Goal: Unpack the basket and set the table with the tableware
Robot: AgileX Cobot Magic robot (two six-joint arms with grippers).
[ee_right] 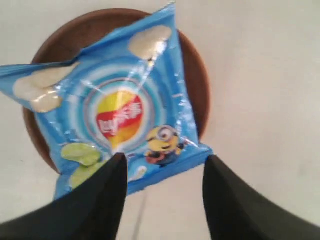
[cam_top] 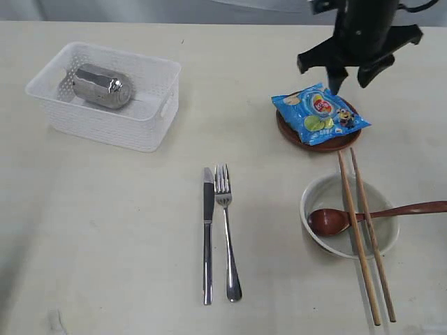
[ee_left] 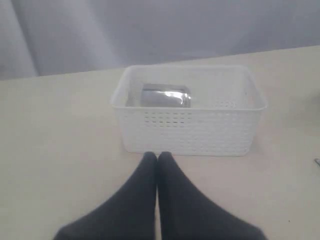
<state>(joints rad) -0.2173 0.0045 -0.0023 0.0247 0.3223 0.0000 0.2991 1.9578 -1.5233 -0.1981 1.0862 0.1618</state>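
The blue chip bag covers most of the round reddish-brown plate; I see only its rim. The dark red-brown spoon has its handle cut off at the exterior view's right edge. From my left wrist, the white lattice plastic basket screens the lower part of the shiny steel cup, which looks blurred. My left gripper lies outside the exterior view.

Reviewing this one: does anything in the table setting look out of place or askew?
Yes. A blue chip bag lies on the plate, covering most of it, which is odd for a place setting. The steel cup lies on its side in the basket, not yet unpacked.
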